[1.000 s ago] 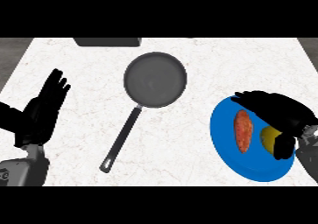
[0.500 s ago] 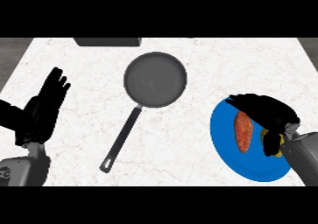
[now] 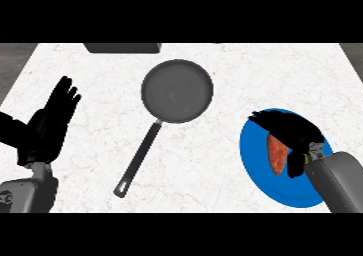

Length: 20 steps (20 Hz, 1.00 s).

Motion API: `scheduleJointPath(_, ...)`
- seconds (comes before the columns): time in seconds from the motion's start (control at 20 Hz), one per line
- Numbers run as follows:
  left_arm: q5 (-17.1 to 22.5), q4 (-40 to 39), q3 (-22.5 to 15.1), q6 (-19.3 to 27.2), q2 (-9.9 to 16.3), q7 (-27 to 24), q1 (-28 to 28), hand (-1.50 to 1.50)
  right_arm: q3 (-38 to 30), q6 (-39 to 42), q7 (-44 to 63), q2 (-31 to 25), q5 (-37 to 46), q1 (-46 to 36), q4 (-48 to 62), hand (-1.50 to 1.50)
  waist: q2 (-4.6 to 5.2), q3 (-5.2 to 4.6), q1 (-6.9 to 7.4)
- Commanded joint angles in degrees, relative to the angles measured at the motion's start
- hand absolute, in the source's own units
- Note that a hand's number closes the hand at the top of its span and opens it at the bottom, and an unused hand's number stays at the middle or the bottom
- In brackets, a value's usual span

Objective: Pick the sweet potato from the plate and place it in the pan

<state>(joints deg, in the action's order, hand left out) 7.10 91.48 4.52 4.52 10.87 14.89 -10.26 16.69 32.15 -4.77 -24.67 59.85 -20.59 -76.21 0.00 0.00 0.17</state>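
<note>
An orange-red sweet potato [image 3: 275, 154] lies on a blue plate [image 3: 255, 165] at the right of the counter. My right hand [image 3: 291, 132] hangs over the plate with its fingers curved above the sweet potato's top end and its thumb down along the right side; whether it touches is unclear. A dark grey pan [image 3: 176, 91] sits at the counter's middle back, its long handle [image 3: 138, 159] running down toward the front left. My left hand [image 3: 45, 125] rests open at the left edge, fingers up.
A dark grey object [image 3: 122, 47] stands at the counter's back edge, behind the pan. Bare white marble lies between the pan handle and the plate.
My right hand has moved left across the plate, now covering the yellow object that showed earlier and closing in over the sweet potato. The left hand has not moved.
</note>
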Motion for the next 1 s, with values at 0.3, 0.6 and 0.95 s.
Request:
scheduleJointPath(0.3,0.18,-3.66,1.52,-2.05,-1.08,-3.88,-0.25,0.00,-0.19,-4.98,-6.52,4.57,5.10,-2.81,12.48,1.50,0.11,0.00,0.12)
scheduleJointPath(0.6,0.17,-2.98,2.53,-3.37,0.02,-2.73,0.36,0.00,-2.05,-10.00,-13.28,4.27,6.99,-4.83,16.80,1.50,0.09,0.00,0.10)
scheduleJointPath(0.95,0.09,2.86,2.67,-3.20,-0.14,0.19,3.12,0.00,-4.88,-8.59,-13.83,5.72,5.81,-1.02,11.80,1.50,-0.06,0.00,-0.08)
